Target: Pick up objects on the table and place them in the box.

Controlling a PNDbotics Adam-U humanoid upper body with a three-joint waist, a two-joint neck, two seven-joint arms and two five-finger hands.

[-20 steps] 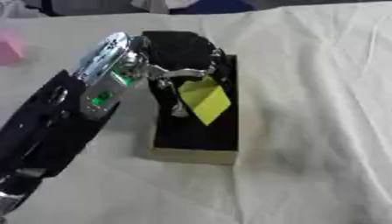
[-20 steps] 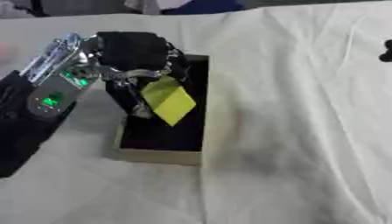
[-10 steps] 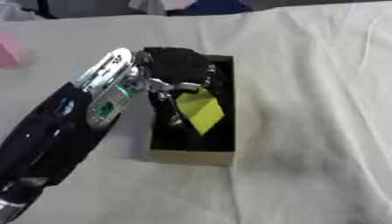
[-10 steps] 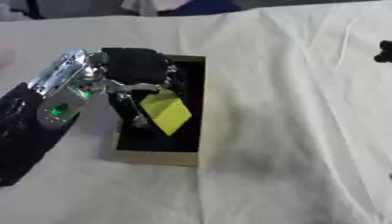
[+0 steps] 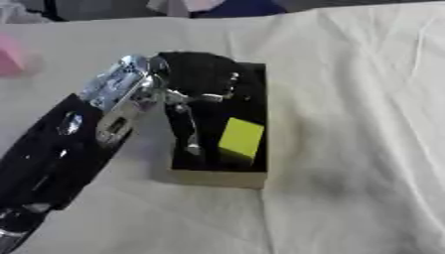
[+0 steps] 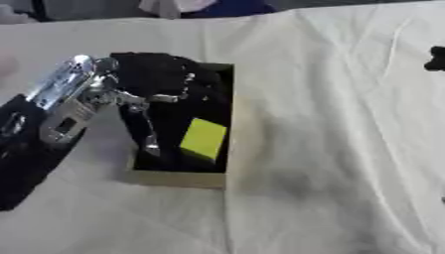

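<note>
A shallow box [image 5: 217, 177] with tan walls and a black inside sits mid-table on the cream cloth. Inside it, near the front right, lies a yellow block [image 5: 241, 140]. My left arm comes in from the lower left, and my left hand [image 5: 198, 74] hangs over the box's far left part. Its fingers [image 5: 184, 134] point down into the box, relaxed and apart from the yellow block, holding nothing. My right hand shows only a little, at the right edge of the right eye view.
A pink object [image 5: 10, 60] lies at the far left of the cloth. A small black bit of my right hand shows at the right edge. Dark and blue things lie beyond the table's far edge. Bare cloth stretches right of the box and in front of it.
The yellow block, held in my left hand's fingers before, now lies in the box apart from them. The hand has opened and drawn back slightly to the left.
</note>
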